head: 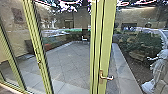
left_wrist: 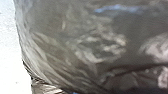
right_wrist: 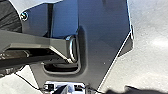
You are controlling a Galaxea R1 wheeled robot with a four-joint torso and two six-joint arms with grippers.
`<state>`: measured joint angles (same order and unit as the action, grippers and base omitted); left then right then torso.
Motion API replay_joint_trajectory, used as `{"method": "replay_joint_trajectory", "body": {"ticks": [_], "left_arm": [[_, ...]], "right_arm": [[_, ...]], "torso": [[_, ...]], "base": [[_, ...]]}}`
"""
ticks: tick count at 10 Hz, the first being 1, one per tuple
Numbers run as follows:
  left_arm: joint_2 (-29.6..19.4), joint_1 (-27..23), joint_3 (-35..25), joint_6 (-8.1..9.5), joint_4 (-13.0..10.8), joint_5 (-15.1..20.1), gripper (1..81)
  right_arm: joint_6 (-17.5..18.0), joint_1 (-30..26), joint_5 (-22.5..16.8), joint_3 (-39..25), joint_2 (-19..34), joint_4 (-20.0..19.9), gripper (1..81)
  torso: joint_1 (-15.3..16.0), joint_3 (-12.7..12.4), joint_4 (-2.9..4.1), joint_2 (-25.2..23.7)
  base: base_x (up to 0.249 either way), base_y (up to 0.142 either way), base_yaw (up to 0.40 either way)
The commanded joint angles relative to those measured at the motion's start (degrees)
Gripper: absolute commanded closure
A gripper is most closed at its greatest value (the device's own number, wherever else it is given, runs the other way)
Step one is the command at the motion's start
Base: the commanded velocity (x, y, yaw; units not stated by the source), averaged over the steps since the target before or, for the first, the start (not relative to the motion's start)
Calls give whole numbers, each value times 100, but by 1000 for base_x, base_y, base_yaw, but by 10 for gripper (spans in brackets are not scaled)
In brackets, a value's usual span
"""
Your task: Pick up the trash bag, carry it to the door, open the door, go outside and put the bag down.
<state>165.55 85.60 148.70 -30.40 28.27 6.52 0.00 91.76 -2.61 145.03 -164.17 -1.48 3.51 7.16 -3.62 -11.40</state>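
The trash bag is seen very near to the camera in the left wrist view. It is dark, shiny plastic, with many creases, pale reflections and one bluish streak, and a pale surface is visible past its edge. How far the left gripper is open cannot be told, and whether it has hold of the bag also cannot be told. The same must be said of the right gripper: its opening, and what it may hold, cannot be made out. In the right wrist view, a pale floor lies around the robot's own dark base, and a black, creased thing is partly behind the jointed bar; it is not clear what this is.

The head view looks at a glass door with a yellow-green frame, which carries a metal lever handle. Through the glass one sees a yard of grey paving slabs, with a pale stone border along it. Beyond this border are green shrubs. Near the view's right edge is a pale, folded shape, which cannot be identified with certainty.
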Motion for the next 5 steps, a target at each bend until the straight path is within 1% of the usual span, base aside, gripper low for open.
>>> {"method": "replay_joint_trajectory", "body": {"ticks": [1,5], "left_arm": [[-57,-320,1,-45,-6,411,811],[-30,-328,45,-9,47,385,811]], "right_arm": [[-18,-214,-354,68,5,-28,10],[-9,-258,-354,42,-31,-72,10]], "torso": [[0,0,0,2],[0,0,0,0]], "base": [[0,0,0],[0,0,0]]}}
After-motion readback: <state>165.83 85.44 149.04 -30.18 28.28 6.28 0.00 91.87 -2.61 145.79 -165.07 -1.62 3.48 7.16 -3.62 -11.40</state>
